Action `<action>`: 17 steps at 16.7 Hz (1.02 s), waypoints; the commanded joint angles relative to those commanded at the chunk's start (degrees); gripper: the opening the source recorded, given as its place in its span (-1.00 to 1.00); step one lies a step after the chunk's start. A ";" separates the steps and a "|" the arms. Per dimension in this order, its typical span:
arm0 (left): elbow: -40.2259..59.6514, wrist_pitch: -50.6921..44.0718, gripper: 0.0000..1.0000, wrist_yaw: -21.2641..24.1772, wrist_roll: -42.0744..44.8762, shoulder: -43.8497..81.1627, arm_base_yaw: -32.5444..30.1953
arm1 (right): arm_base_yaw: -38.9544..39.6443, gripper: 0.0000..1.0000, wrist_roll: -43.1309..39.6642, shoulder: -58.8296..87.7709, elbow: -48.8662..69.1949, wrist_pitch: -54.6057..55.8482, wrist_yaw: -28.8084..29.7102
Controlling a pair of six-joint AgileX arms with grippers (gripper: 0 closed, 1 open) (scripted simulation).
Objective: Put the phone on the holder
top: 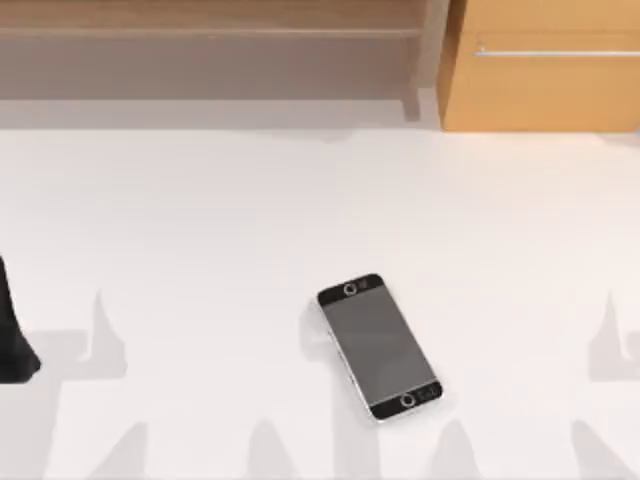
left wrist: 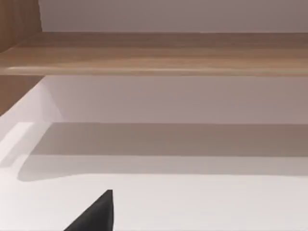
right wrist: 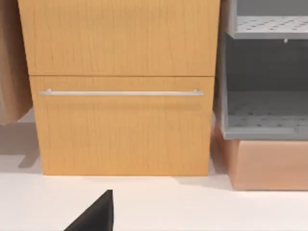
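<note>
Closest to each wrist lens, black wedge tip of left gripper (left wrist: 96,216) and of right gripper (right wrist: 96,216), with no telling whether either pair of jaws stands wide or narrow. Well apart from both pairs of jaws and held by neither, slim rectangular smartphone (top: 379,346) with grey screen, black end bands and silver-white rim, flat and screen-up on plain white tabletop (top: 200,220); ahead of right jaws, light-wood drawer cabinet (right wrist: 120,125) with silver bar handle. By the look of it nothing done yet, with reaching, grasping, lifting and setting on the holder all left, and dark shape (top: 12,335) cut off at table's left edge perhaps that holder, too little to tell.
</note>
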 joint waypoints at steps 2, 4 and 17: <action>0.00 0.00 1.00 0.00 0.00 0.00 0.00 | 0.00 1.00 0.00 0.00 0.00 0.00 0.00; 0.00 0.00 1.00 0.00 0.00 0.00 0.00 | 0.82 1.00 0.14 1.68 1.33 -0.94 -0.21; 0.00 0.00 1.00 0.00 0.00 0.00 0.00 | 22.48 1.00 5.76 60.81 35.18 -37.86 -1.81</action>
